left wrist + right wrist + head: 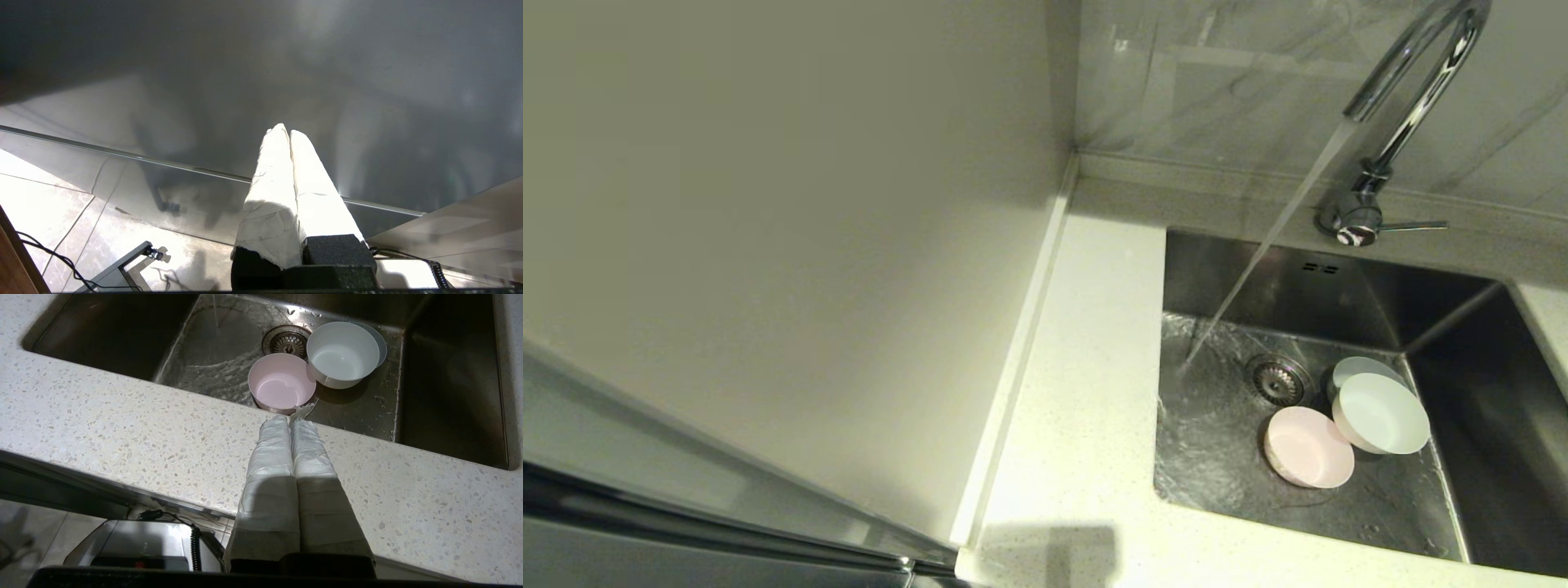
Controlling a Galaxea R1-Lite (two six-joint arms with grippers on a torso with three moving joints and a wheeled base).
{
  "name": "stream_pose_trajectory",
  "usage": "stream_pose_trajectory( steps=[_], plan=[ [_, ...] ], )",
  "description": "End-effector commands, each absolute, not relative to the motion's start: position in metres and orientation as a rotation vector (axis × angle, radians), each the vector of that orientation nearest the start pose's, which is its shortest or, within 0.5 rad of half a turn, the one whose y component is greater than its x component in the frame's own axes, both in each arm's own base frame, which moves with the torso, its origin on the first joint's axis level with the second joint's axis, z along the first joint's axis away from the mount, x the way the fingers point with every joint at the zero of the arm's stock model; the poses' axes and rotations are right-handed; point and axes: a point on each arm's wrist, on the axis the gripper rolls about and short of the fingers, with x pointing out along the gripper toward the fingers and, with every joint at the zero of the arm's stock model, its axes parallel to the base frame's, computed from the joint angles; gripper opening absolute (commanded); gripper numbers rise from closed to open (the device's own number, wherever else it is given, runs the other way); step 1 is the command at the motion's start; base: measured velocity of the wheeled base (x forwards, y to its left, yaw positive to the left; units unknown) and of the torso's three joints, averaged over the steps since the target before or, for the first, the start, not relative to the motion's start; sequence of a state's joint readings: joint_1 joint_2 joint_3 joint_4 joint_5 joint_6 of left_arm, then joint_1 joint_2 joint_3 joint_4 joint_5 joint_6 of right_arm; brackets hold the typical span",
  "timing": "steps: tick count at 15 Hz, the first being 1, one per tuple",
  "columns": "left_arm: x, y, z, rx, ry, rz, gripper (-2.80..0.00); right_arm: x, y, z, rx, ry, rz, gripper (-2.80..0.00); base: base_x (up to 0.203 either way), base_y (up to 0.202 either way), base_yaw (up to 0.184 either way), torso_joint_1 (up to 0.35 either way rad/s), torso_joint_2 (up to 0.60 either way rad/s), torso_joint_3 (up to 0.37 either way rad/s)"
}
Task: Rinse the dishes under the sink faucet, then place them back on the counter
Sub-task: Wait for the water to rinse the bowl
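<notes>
Three bowls lie in the sink (1225,457): a pale pink bowl (1308,447) (282,381), a whitish-mint bowl (1383,413) (342,354) tilted against a pale blue-grey bowl (1364,367) (381,339) behind it. The chrome faucet (1413,90) runs a stream of water (1274,229) onto the sink floor left of the drain (1278,380). My right gripper (289,418) is shut and empty, hovering over the counter's (122,428) front strip, short of the pink bowl. My left gripper (285,130) is shut and empty, low beside a cabinet front. Neither gripper shows in the head view.
A speckled counter strip (1078,367) lies left of the sink, bounded by a plain cream wall panel (768,245). The faucet lever (1413,225) points right. A marbled backsplash (1217,82) runs behind. Floor tiles (49,204) and cables (49,255) show below the left gripper.
</notes>
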State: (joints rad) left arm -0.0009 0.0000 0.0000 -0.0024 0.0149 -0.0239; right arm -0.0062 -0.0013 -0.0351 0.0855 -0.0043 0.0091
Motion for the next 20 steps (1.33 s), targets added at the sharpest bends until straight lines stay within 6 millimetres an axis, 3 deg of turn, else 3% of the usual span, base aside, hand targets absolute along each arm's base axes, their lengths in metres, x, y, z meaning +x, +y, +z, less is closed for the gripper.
stream_pose_trajectory(
  steps=[1,20],
  plan=[
    [-0.0231,0.0004,0.0757,-0.025,-0.007,0.015,-2.80,-0.0257,0.0001,0.0764,0.009,0.051,-0.011,-2.80,0.000,0.000,0.000,0.000,0.00,0.000],
    [-0.0230,0.0004,0.0757,-0.025,-0.006,0.015,-2.80,-0.0257,0.0001,0.0764,0.009,0.051,-0.011,-2.80,0.000,0.000,0.000,0.000,0.00,0.000]
  ],
)
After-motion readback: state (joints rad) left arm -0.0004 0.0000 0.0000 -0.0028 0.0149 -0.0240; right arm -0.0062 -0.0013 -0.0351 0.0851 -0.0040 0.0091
